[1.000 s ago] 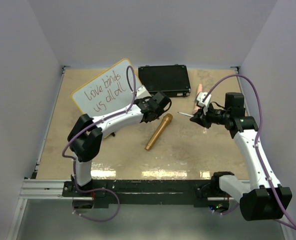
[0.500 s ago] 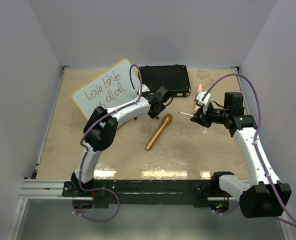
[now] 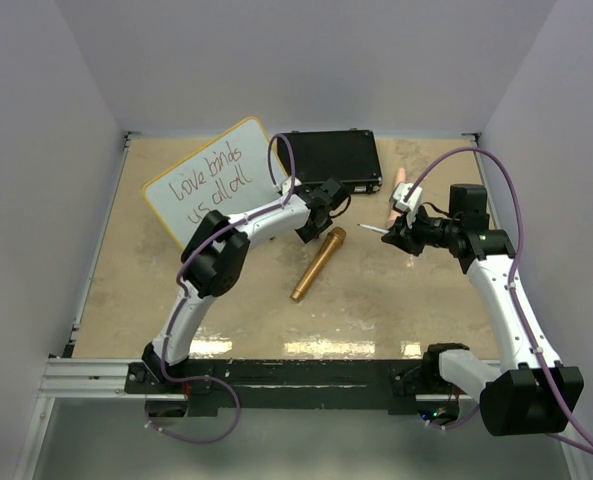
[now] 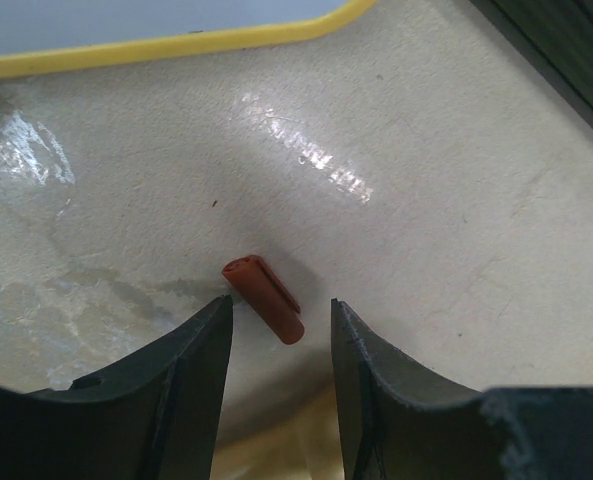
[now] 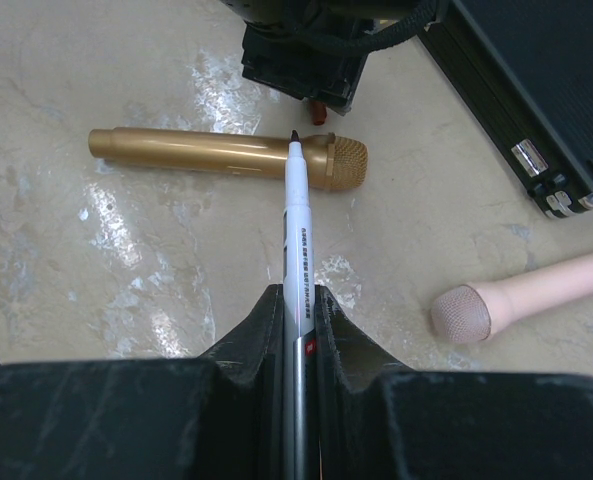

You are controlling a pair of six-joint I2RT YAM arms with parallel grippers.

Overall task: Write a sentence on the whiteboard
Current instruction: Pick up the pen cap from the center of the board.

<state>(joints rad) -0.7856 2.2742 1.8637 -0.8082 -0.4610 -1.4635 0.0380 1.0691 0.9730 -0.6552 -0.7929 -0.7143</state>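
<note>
Whiteboard (image 3: 211,180) is found at the far left of the table (image 3: 396,300), lying askew, one corner close to the black case (image 3: 328,160). The sentence (image 3: 208,178), "love binds us all all", is read on it in two slanted lines; the writing is judged complete.

Just off the board's yellow edge a small red cap (image 4: 264,298) is seen lying on its side. Left fingers (image 4: 214,335) are held partly apart and low, one on either side of the cap, with no contact visible. They are probably set there for picking it up.

Right fingers (image 5: 266,325) are clamped on the marker (image 5: 297,210), tip bared, held aloft above the gold microphone (image 5: 216,152), likely so the cap can be fitted. A pink microphone (image 5: 536,290) is noted near the case.
</note>
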